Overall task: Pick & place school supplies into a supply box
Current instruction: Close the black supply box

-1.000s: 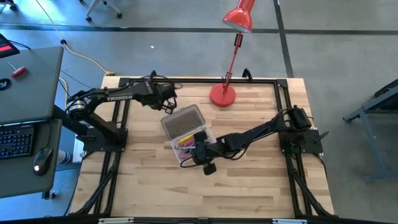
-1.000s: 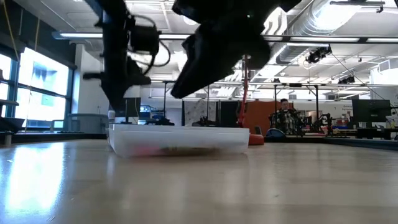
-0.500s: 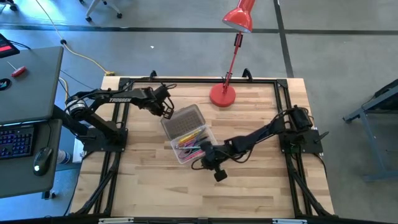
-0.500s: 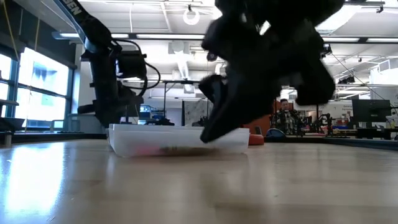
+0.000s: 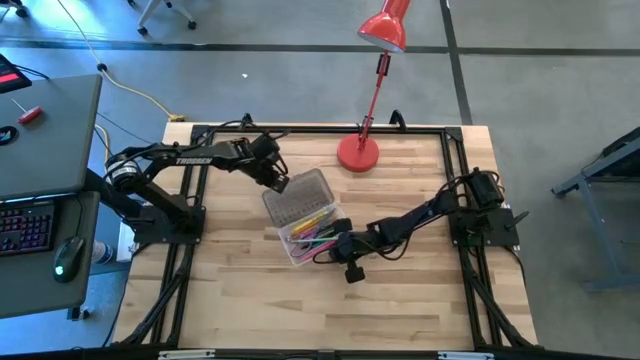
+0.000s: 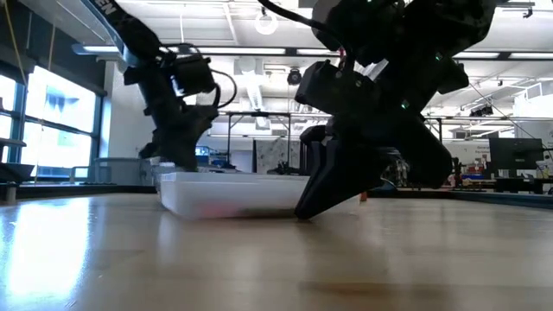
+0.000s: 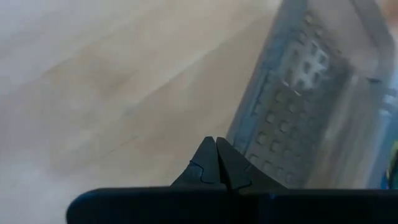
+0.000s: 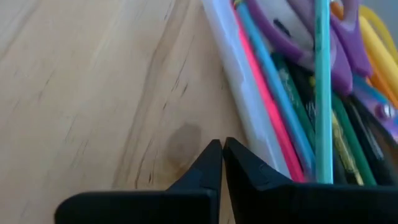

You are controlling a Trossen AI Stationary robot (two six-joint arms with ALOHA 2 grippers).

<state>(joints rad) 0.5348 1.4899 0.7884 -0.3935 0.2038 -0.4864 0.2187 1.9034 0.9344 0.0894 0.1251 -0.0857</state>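
Observation:
The clear supply box (image 5: 312, 240) stands open mid-table, with its ribbed lid (image 5: 297, 196) laid back toward the far left. Inside lie the school supplies (image 8: 311, 106): coloured pencils and pens, a pink marker (image 8: 264, 93) and purple scissors (image 8: 339, 50). My left gripper (image 5: 279, 184) is shut, its tips at the lid's far-left edge (image 7: 245, 124). My right gripper (image 8: 222, 152) is shut, tips down at the tabletop just outside the box's near-right wall (image 8: 239, 99). My left gripper's shut tips stand right beside the lid's outer edge (image 7: 239, 134), slanting down from the table's left; I cannot tell whether they touch it. My right gripper's shut tips point down at the wood next to the box's clear wall (image 8: 249, 134); I cannot tell whether they touch it.
A red desk lamp stands with its round base (image 5: 358, 153) on the table's far side, behind the box. Black frame rails (image 5: 320, 129) run along the table's edges. Bare wood (image 5: 300, 310) lies toward the near edge.
My right gripper has left its place above the box, gone toward the near-right and come down to the tabletop beside the box's wall. My left gripper has gone down and toward the lid's far-left edge.

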